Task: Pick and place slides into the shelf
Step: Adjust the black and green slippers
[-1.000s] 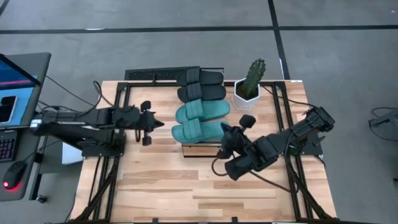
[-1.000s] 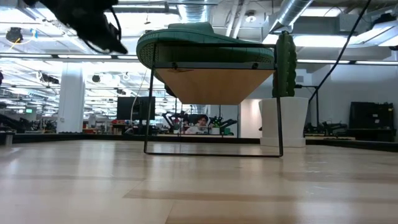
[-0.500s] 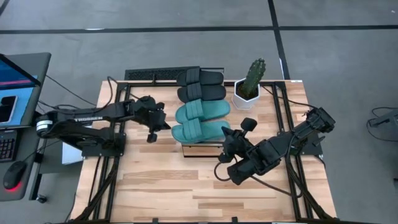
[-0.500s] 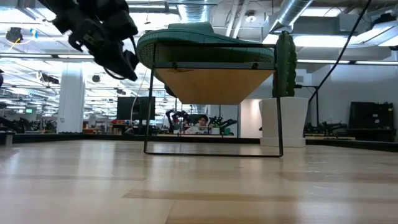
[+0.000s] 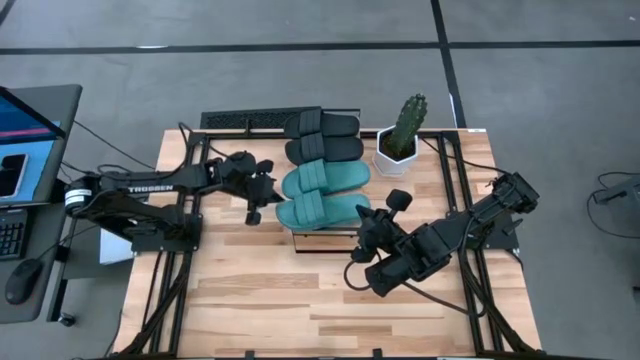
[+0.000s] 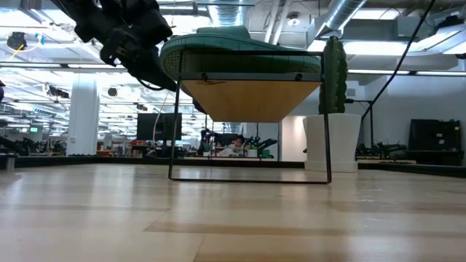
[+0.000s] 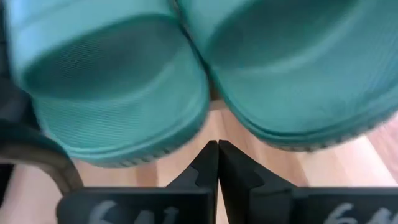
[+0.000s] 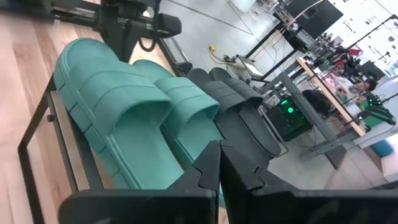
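Observation:
The shelf point(image 6: 251, 98) carries the slides side by side: two black ones point(image 5: 325, 137) on its far half, two teal ones point(image 5: 322, 193) on its near half, soles down on the plank. My left gripper point(image 5: 272, 193) is shut at the teal pair's left ends; in the left wrist view its tips point(image 7: 217, 144) point at the gap between the two rounded ends. My right gripper point(image 5: 362, 212) is shut by the right end of the nearer teal slide point(image 8: 124, 134). My left gripper's shut tips come slanting down from the table's left at the teal slides' left ends point(image 7: 208, 115); a strip of plank shows between, and I cannot tell whether they touch. My right gripper's shut fingers hide where they meet the nearer teal slide; touch cannot be told.
A potted cactus point(image 5: 402, 135) stands right of the shelf at the far edge. A black grid panel point(image 5: 250, 119) lies at the far left edge. A laptop point(image 5: 25, 125) and mouse point(image 5: 20, 282) sit on a side desk, left. Bare wood point(image 5: 300, 300) lies near.
My left gripper has swung toward the table's right and down to the left ends of the teal slides, rolling as it went, and has stayed shut. The slides have kept their places.

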